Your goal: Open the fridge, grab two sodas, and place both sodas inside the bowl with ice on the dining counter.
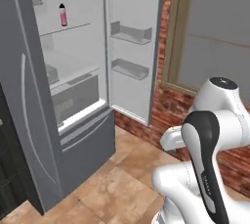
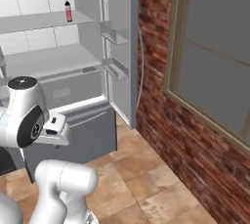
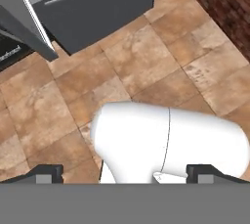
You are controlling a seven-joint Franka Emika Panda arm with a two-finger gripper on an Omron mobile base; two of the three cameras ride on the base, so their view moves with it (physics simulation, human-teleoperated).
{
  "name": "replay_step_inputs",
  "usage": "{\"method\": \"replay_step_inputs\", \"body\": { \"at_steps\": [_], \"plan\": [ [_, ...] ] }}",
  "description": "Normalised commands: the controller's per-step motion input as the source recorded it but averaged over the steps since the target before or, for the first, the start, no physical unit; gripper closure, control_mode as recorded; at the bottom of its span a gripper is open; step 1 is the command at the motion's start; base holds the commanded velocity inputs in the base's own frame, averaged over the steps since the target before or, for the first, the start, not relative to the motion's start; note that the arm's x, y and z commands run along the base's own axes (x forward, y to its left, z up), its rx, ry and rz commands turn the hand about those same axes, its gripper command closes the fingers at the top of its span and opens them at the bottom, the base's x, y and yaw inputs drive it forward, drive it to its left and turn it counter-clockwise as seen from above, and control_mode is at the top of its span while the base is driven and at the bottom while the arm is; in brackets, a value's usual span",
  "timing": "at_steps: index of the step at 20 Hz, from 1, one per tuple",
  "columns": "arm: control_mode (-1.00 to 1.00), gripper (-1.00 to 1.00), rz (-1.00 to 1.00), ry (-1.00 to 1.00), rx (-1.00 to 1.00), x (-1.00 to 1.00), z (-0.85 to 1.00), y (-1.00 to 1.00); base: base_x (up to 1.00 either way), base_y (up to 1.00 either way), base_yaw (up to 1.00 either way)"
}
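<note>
Left side: the fridge point(image 1: 34, 120) stands with its left door point(image 1: 24, 96) swung toward the camera, long curved handle on it. Interior pale grey, shelves visible. One soda point(image 1: 63, 14), a slim pink bottle with a dark cap, stands upright on the upper shelf point(image 1: 73, 27), near the front edge, nothing touching it. In the right base view the same soda point(image 2: 68, 11) sits near the shelf's right end. A second soda cannot be made out. Right door point(image 1: 134, 47) open, two door bins on it, apparently empty. Further right: brick wall point(image 2: 161, 71) and window point(image 2: 215, 56).

Arm folded low in front of the fridge, well apart from the shelf. In the hand view the hand point(image 3: 124, 174) points down at the tile floor point(image 3: 146, 66), fingertips spread wide, nothing between them: released, empty.

Handling guess: bottle looks light, rigid, smooth, tall and narrow so tips easily if bumped. Best taken around the pink body at mid-height, fingers level, not on the thin dark neck.
</note>
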Motion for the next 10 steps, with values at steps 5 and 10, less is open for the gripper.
{"method": "replay_step_inputs", "body": {
  "at_steps": [5, 10],
  "plan": [
    [1.0, -1.0, 0.0, 0.0, 0.0, 0.0, 0.0, 0.0, 0.87, -0.4, 0.43],
    [1.0, -1.0, 0.0, 0.0, 0.0, 0.0, 0.0, 0.0, 0.94, -0.22, 0.41]
  ]
}}
